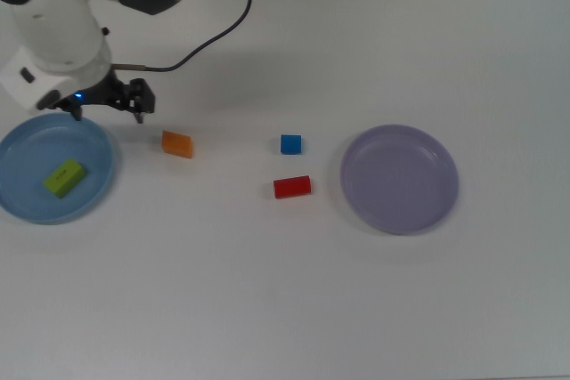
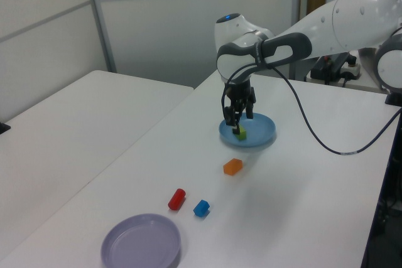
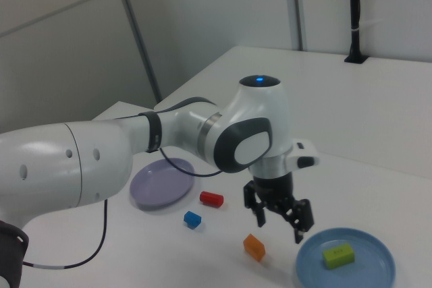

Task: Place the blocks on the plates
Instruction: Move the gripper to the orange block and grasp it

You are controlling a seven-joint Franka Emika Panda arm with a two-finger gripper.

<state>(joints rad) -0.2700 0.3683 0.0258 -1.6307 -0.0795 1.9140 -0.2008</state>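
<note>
The lime-green block (image 1: 65, 177) lies on the light blue plate (image 1: 18, 144) at the top view's left, apart from the gripper. My gripper (image 1: 107, 111) hangs open and empty above the table, between that plate's far edge and the orange block (image 1: 177, 144). In the right view the gripper (image 3: 280, 227) is raised above the orange block (image 3: 254, 247), fingers spread. The blue cube (image 1: 290, 144) and the red block (image 1: 292, 187) lie mid-table. To their right in the top view sits the lavender plate (image 1: 399, 179), with nothing on it.
A black cable (image 1: 214, 37) trails from the arm over the table's far left in the top view. In the left view a second white table (image 2: 75, 117) stands beside this one, and the arm's bulk reaches in from the right.
</note>
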